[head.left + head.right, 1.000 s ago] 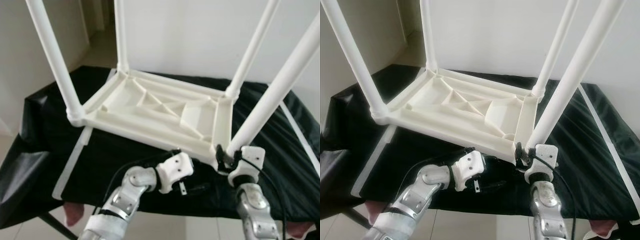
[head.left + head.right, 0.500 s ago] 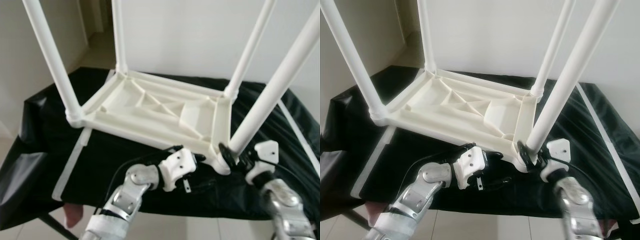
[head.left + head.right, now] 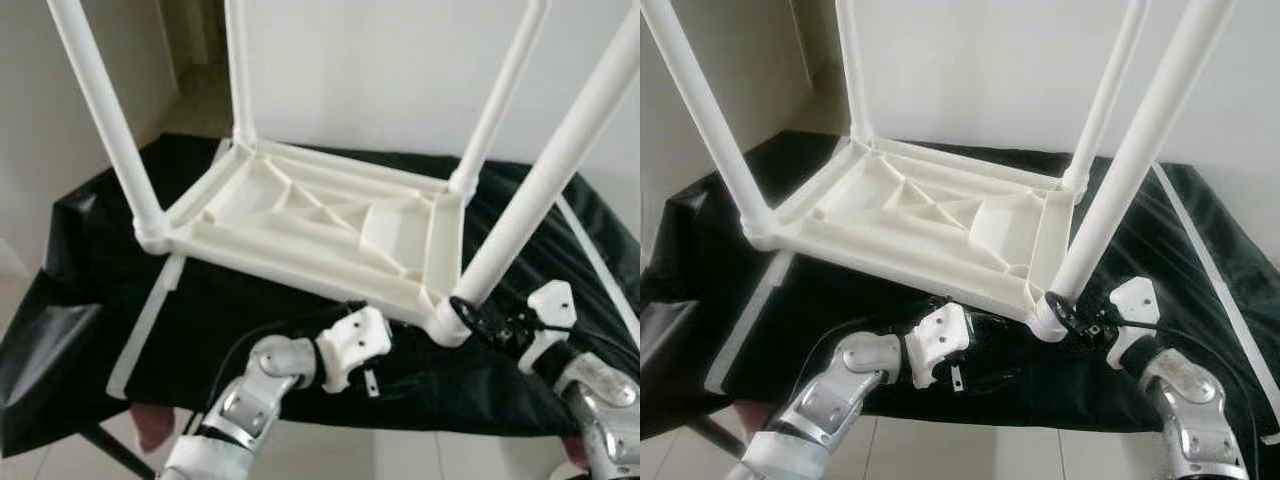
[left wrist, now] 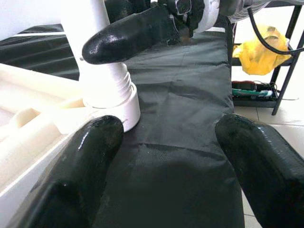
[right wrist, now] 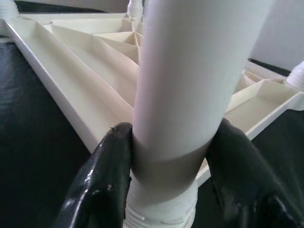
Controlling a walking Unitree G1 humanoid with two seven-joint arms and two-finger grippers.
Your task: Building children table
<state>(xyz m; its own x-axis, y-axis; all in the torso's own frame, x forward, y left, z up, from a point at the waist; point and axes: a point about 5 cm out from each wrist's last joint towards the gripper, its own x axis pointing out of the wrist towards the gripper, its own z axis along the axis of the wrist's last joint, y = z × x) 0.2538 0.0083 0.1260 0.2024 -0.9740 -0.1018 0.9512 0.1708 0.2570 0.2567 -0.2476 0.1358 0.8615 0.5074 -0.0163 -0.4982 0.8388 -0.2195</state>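
The white tabletop [image 3: 320, 225] lies upside down on a black cloth [image 3: 90, 290] over a work surface, ribbed underside up, with four white legs rising from its corners. Three stand at the far and left corners. The near-right leg [image 3: 540, 190] is the one in hand; it rises from its corner socket [image 3: 447, 318] and leans up toward 1 o'clock in the head views.

The right gripper [image 3: 478, 318] is clenched around the base of this leg, just above the socket. In the right wrist view, one black finger [image 5: 102, 180] presses each side of the leg, touching it. Exposed thread rings show below the leg in both wrist views, so I judge the leg is not fully seated.

The left gripper [image 4: 166, 161] is released, its fingers spread and grasping nothing. It sits low at the near edge of the tabletop, at about 9 o'clock from the socket, close beside but apart.

Governing relation: the leg's long axis runs up through the right gripper's grasp, crosswise to its fingers. The right arm is on the leg; any further turning falls to it. The left is placed to steady the tabletop edge.
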